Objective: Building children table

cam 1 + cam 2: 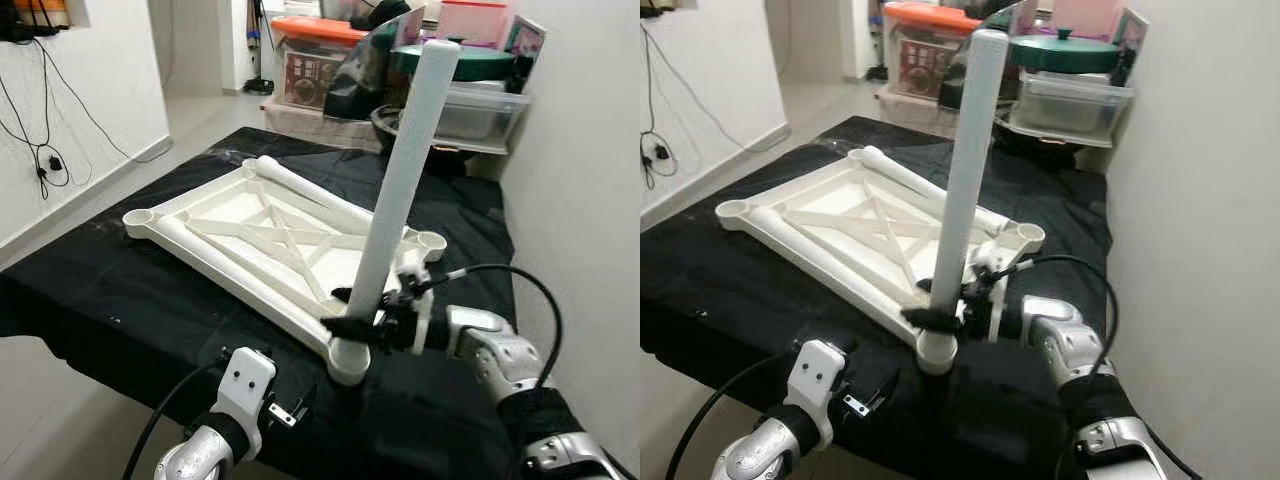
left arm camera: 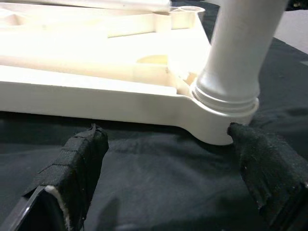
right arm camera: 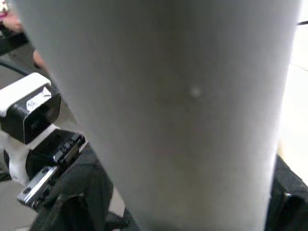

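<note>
The white leg (image 1: 400, 190) is standing so close to the right wrist camera that it is blurring into a pale mass, hiding the right gripper (image 1: 350, 312) fingers behind it, so their grip cannot be judged there. In the head views the left gripper (image 2: 168, 168) is low over the black cloth's (image 1: 120, 290) near edge, its fingers hard to make out, and the picture's lower edge is cutting off both silver arms. The far clutter of storage boxes (image 1: 1070, 100) is running off the top.
</note>
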